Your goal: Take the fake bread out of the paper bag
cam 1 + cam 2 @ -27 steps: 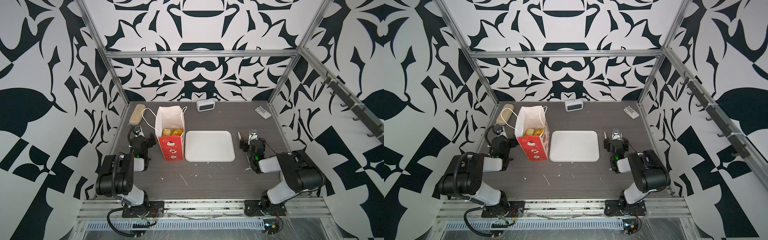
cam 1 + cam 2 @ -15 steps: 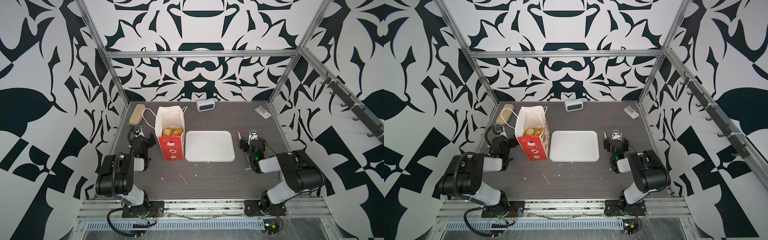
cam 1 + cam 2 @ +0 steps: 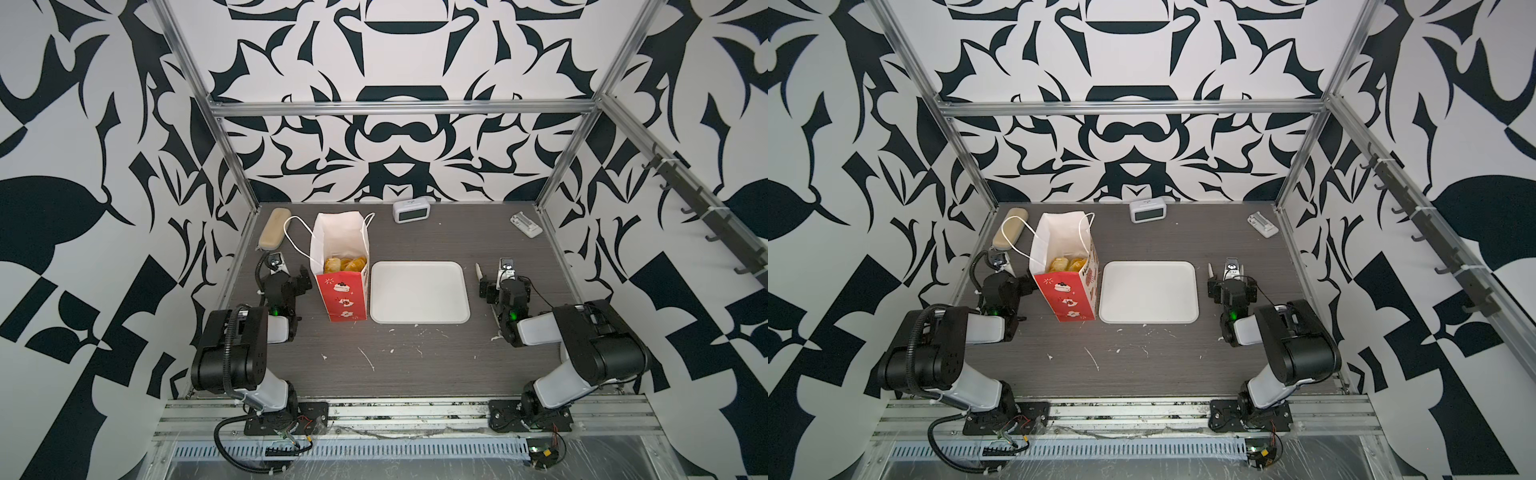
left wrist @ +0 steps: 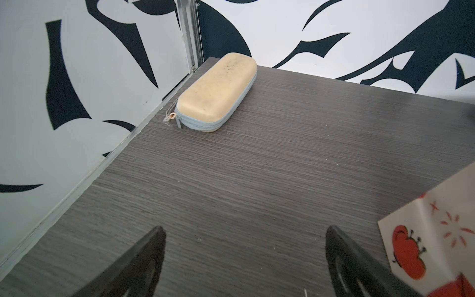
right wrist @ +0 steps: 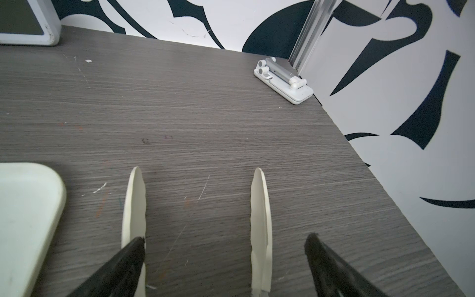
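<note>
Top views, paper bag (image 3: 343, 297): upright, beside tray (image 3: 419, 291), at its nine o'clock.
Fake bread (image 3: 345, 264): inside paper bag.
Left gripper (image 4: 245, 231): jaws spread, empty, nine o'clock of paper bag.
Right gripper (image 5: 197, 172): jaws spread, empty, three o'clock of tray.

Glossy golden-yellow fake bread (image 3: 345, 264) shines inside the matt, creased red-and-white paper bag (image 3: 343, 299), the flat white tray (image 3: 419, 297) looks like smooth plastic, the dark grey table (image 3: 415, 357) shows matt wood grain, and the tan oblong zippered case (image 4: 218, 90) looks scuffed.
</note>
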{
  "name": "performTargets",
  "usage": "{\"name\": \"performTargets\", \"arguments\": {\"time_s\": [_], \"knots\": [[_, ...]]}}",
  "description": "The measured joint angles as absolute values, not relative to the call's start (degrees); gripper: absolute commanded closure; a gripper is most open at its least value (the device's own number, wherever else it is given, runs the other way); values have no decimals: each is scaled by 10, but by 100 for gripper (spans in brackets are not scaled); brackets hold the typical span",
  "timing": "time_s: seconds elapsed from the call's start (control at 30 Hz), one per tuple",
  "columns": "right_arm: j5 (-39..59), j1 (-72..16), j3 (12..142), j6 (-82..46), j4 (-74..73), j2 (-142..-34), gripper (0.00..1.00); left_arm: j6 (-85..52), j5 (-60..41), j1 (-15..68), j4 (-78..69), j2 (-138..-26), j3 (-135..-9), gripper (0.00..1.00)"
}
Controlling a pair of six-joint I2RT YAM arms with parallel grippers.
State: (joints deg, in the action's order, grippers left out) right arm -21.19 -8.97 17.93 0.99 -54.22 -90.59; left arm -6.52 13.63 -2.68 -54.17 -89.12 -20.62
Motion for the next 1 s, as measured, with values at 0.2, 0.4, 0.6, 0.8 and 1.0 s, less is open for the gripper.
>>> {"name": "performTargets", "arguments": {"time_s": [0.2,0.4,0.6,0.8,1.0], "knots": [[-212,-90,179,10,-542,-906,0,-65,136,-27,-542,-891,-206,1],[-212,-90,179,10,-542,-906,0,-65,136,-27,-542,-891,-206,1],[-214,-90,179,10,-543,-906,2,-61,133,-27,-541,-891,-206,1],[-229,-91,194,3,-454,-832,4,-56,126,-25,-387,-791,-251,7],[-236,-108,245,-18,-331,-677,6,-85,162,-3,-248,-601,-343,13]]}}
